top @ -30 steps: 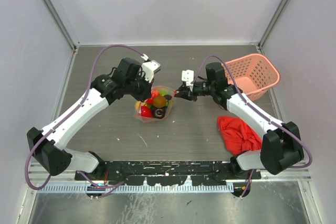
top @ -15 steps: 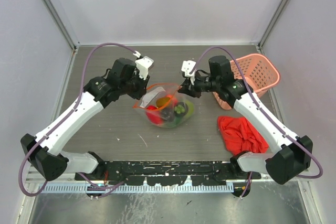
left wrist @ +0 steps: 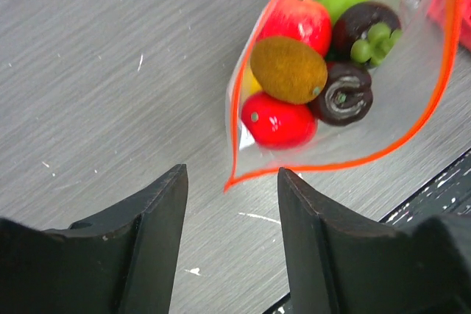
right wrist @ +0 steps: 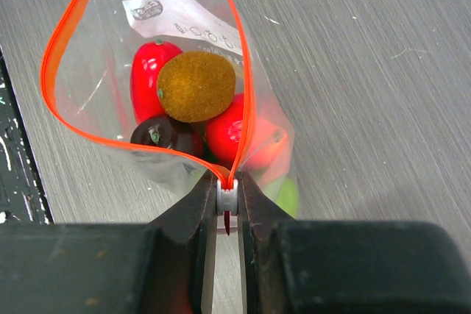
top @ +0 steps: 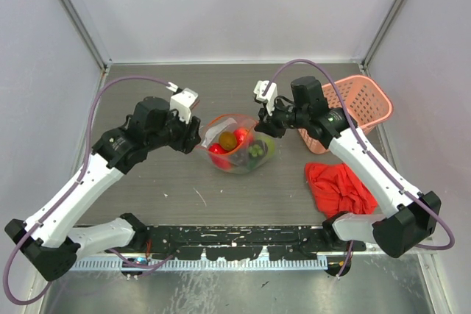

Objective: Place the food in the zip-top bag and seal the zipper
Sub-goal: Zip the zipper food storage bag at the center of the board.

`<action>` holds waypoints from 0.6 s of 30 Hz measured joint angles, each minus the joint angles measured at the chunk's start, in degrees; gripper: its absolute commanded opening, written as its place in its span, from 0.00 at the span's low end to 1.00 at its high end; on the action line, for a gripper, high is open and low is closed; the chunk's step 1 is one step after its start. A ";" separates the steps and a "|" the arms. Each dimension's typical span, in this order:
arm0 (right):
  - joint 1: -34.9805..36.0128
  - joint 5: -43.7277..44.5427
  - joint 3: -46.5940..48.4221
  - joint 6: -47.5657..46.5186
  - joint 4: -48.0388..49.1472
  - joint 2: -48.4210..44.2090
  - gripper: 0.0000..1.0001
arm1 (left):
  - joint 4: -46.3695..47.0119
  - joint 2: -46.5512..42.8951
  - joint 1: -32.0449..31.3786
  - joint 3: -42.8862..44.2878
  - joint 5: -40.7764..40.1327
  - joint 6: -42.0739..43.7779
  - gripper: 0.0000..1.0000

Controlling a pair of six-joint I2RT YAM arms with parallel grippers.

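Grey wood-grain desk (top: 162,182) stretches out from my bases, with a red cloth (top: 335,187) lying near my right arm. Farther in, my left gripper (left wrist: 232,178) hovers with its jaws parted and nothing between them, just short of a corner of the zip-top bag (top: 237,145). That bag sits mid-desk, mouth gaping, the food (right wrist: 195,86) piled inside. My right gripper (right wrist: 228,196) is pinched tight on one end of the zipper (right wrist: 62,42). Beyond it stands a pink basket (top: 360,104).
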 measured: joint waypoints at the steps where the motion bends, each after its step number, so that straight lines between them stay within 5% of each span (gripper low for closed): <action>1: 0.00 0.31 0.00 0.15 -0.22 0.00 0.00 | -0.02 -0.48 0.00 -1.22 0.00 0.13 0.54; 18: 0.00 2.05 0.00 0.39 -2.01 0.00 0.00 | 4.66 -1.86 0.00 -13.07 2.56 9.33 0.53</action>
